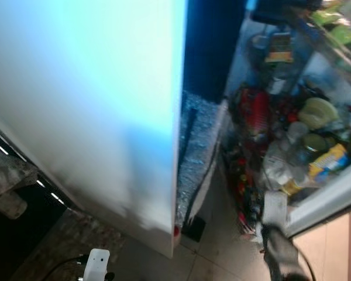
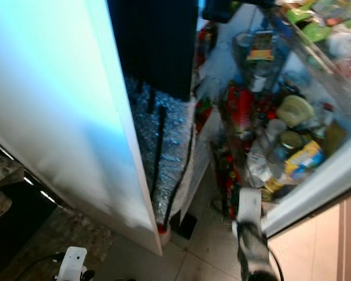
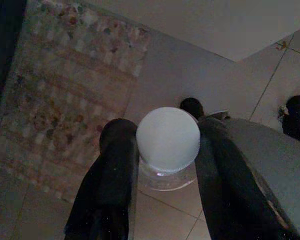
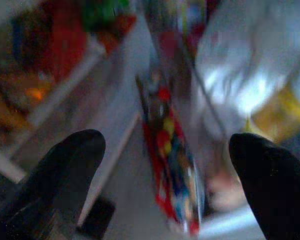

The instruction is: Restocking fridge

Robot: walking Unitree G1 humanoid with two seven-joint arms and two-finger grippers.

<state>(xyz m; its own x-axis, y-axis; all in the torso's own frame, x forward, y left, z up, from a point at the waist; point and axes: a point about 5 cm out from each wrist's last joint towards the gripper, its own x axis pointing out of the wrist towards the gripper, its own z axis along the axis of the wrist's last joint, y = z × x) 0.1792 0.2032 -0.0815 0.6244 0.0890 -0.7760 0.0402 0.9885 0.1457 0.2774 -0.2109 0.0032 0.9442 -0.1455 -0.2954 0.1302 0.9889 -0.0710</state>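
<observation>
My left gripper (image 3: 164, 129) is shut on a clear bottle with a round white cap (image 3: 168, 139), one black finger on each side of the cap, hanging low over the floor. The left arm's white wrist part (image 1: 97, 263) shows at the bottom of the eye views. The fridge stands open, its white door (image 1: 93, 88) swung out on my left. My right arm (image 1: 276, 234) reaches up toward the crowded fridge shelves (image 1: 292, 129). In the right wrist view the right gripper (image 4: 165, 140) is open, fingers wide apart, facing blurred colourful packets (image 4: 172, 165).
The shelves hold a red pack (image 1: 254, 111), a pale green lid (image 1: 317, 111) and a yellow packet (image 1: 329, 159). A white shelf rail (image 1: 330, 196) runs along the right. A small black object (image 1: 193, 228) lies on the tiled floor. A patterned rug (image 3: 65, 100) lies below the bottle.
</observation>
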